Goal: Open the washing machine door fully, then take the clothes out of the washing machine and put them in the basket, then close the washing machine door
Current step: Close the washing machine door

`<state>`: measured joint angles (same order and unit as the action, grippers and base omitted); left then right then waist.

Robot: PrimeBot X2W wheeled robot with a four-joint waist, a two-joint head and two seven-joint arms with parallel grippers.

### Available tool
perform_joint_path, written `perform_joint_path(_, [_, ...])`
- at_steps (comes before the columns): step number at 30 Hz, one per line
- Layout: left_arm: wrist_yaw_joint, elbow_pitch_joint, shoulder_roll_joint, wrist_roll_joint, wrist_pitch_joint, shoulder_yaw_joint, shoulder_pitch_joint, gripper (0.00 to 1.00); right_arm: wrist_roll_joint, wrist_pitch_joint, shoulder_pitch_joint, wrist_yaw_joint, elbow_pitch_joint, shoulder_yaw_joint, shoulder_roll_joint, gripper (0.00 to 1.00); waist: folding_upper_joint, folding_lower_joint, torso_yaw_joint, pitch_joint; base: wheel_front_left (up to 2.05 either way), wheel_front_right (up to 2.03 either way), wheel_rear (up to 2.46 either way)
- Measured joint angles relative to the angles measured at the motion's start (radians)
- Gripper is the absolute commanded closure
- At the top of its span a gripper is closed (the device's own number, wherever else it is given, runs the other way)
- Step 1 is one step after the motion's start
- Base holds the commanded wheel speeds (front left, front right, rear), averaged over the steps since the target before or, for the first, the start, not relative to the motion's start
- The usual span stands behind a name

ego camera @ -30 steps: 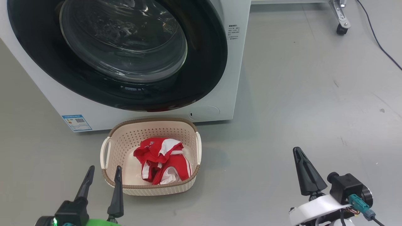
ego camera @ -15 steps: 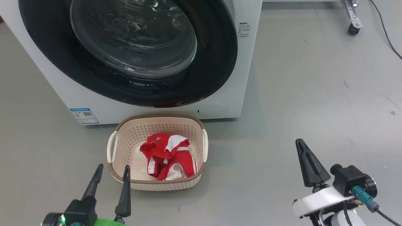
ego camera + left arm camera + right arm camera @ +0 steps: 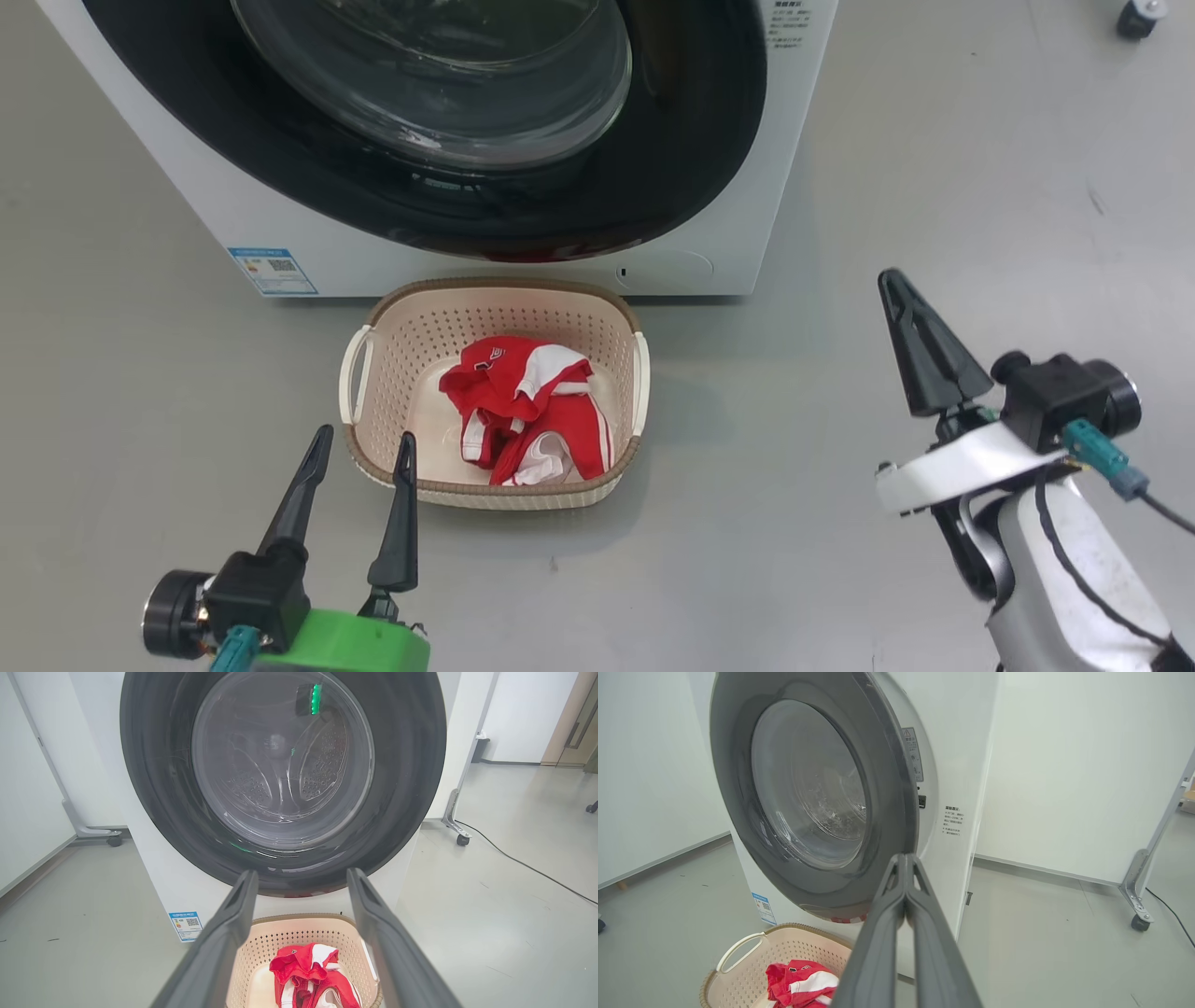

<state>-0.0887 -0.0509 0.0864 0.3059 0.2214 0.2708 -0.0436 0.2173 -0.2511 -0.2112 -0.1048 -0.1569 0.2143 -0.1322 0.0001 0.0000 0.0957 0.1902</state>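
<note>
Nearest, the left fingers [image 3: 301, 490], two long dark tapering blades, stand spread wide with nothing between them, pointing away from the robot towards the machine; in the head view their tips reach the near left corner of the small cream perforated plastic basket with a brown rim [image 3: 495, 283]; well off to the right, the right fingers [image 3: 920, 355] are pressed together tip to tip, hold nothing, and point the same way over the bare grey floor [image 3: 934, 140]; the basket sits on the floor just before the machine, open side up, a handle at each side, its long axis running left to right along the machine's front; the crumpled bright red clothes with white stripes [image 3: 523, 411] lie inside it, right of its middle; behind stands the big white front-loading washing machine [image 3: 794, 140]; its large round door with a glossy black rim [image 3: 691, 140] lies across the opening, glass bowl facing the robot; whether it is latched I cannot tell.
</note>
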Motion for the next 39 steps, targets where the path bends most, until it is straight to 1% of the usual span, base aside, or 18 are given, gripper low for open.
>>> perform_joint_path(9, [0.003,-0.022,-0.012,-0.018,0.009,0.029,0.072,0.0,0.001,0.055,-0.221,-0.017,-0.023,0.057,-0.033,1.0,0.0,0.0,0.042,0.102,0.0,0.0,0.0])
perform_joint_path(14, [0.006,-0.024,-0.02,-0.018,0.01,0.049,0.118,0.0,0.011,0.08,-0.347,-0.017,-0.041,0.087,-0.044,1.0,0.0,0.0,0.067,0.161,0.0,0.0,0.0])
perform_joint_path(17, [0.007,-0.023,-0.028,-0.018,0.018,0.058,0.147,0.0,0.032,0.097,-0.408,-0.017,-0.06,0.103,-0.056,1.0,0.0,0.0,0.081,0.195,0.0,0.0,0.0])
perform_joint_path(21, [0.007,-0.023,-0.035,-0.018,0.019,0.063,0.186,0.0,0.07,0.111,-0.498,-0.017,-0.078,0.155,-0.071,1.0,0.0,0.0001,0.101,0.235,0.0,0.0,0.0])
perform_joint_path(25, [0.012,-0.016,-0.036,-0.018,0.021,0.077,0.213,0.0,0.11,0.118,-0.582,-0.017,-0.099,0.183,-0.086,1.0,0.0,0.0001,0.12,0.27,0.0,0.0,0.0])
perform_joint_path(33, [0.015,0.011,-0.04,-0.017,0.028,0.089,0.233,0.0,0.171,0.122,-0.662,-0.017,-0.156,0.191,-0.131,1.0,0.0,0.0001,0.157,0.307,0.0,0.0,0.0])
perform_joint_path(39, [0.014,0.02,-0.042,-0.015,0.028,0.09,0.246,0.0,0.212,0.123,-0.724,-0.018,-0.192,0.208,-0.152,1.0,0.0,0.0001,0.179,0.331,0.0,0.0,0.0])
